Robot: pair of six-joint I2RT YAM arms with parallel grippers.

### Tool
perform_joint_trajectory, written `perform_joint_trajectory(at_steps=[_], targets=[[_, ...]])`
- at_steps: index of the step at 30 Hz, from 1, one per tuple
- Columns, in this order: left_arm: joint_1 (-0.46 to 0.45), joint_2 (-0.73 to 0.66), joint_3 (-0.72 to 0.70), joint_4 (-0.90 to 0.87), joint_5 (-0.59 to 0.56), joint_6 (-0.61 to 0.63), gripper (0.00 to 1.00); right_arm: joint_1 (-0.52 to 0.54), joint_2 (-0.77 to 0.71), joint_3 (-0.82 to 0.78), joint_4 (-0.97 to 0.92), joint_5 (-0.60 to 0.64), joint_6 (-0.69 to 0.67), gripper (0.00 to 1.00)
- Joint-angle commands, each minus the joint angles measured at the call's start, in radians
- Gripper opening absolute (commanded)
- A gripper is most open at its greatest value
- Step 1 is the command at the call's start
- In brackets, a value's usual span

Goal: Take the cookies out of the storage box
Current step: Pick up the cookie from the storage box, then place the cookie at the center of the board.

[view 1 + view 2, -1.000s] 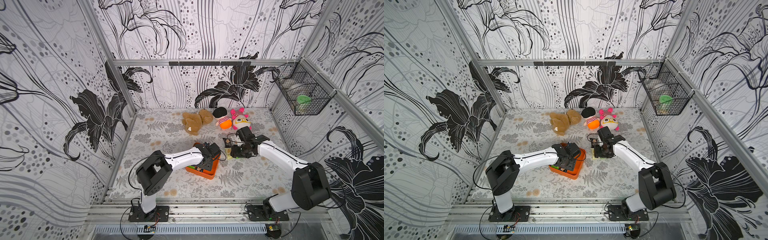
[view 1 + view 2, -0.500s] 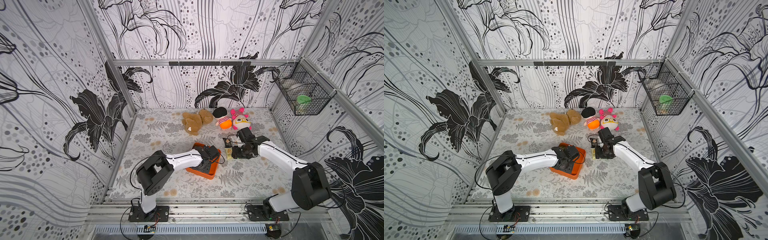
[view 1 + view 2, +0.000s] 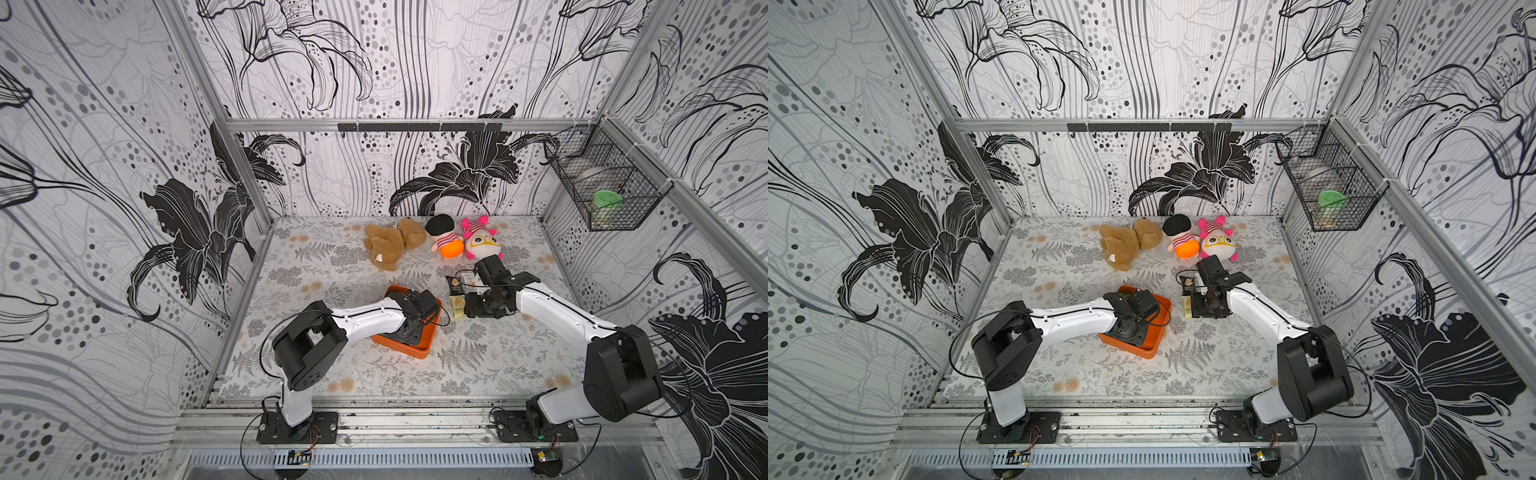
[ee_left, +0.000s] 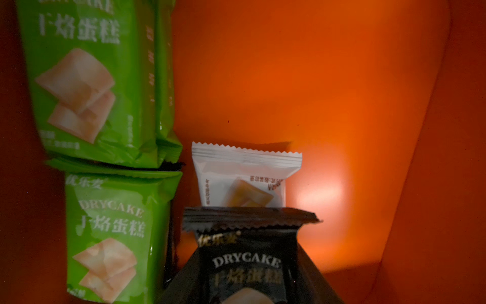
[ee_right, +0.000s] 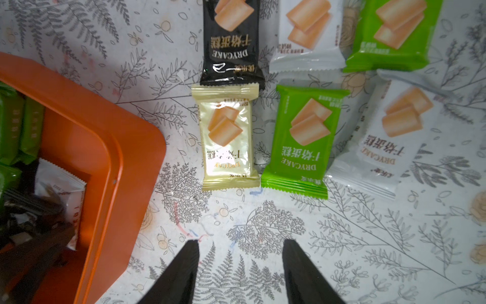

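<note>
Sitting near the middle of the fern-print counter [image 3: 332,266] in both top views, the storage box [image 3: 420,354] is a shallow, bright orange tray with rounded corners and low walls. The left claw [image 4: 247,263] reaches down inside it, clenched on a black packet [image 4: 247,279] marked DRYCAKE. That packet's crimped edge tilts up over a white packet [image 4: 244,179] lying flat on the orange floor. Along one wall lie green packets [image 4: 89,79], end to end, each printed with tan biscuit squares.

At about 2 o'clock from the box in a top view, more cookies [image 3: 457,307] lie out on the counter. The right wrist view shows six of them, flat and face up, near the box's rounded corner. A loose black packet [image 5: 231,44] meets a glossy cream packet [image 5: 227,136] end to end. A loose green packet [image 5: 302,139] lies just beside the cream one, with two loose white packets [image 5: 389,142] and another green one past it. The right claw [image 5: 240,243] hovers over the counter near them, released, its black fingers [image 5: 184,273] spread with nothing between.

At the counter's 12 o'clock edge lie three plush toys [image 3: 390,247]. A black wire basket [image 3: 606,195] hangs on the wall at 2 o'clock.
</note>
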Motion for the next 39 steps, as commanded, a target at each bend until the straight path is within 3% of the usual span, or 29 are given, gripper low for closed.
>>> perform_joint_trajectory(at_steps=[1, 23, 30, 39], targets=[[0.005, -0.012, 0.037, -0.011, -0.019, -0.01, 0.48, -0.004, -0.016, 0.002, -0.03, 0.013, -0.025, 0.57], [0.036, -0.058, 0.157, -0.079, -0.006, 0.003, 0.48, -0.005, 0.0, 0.03, 0.002, -0.023, -0.027, 0.57], [0.138, -0.173, 0.123, -0.107, -0.017, 0.04, 0.47, -0.006, 0.032, 0.088, -0.011, -0.023, 0.005, 0.56], [0.428, -0.302, -0.018, -0.066, -0.013, 0.179, 0.47, -0.005, 0.053, 0.148, 0.016, -0.051, 0.069, 0.56]])
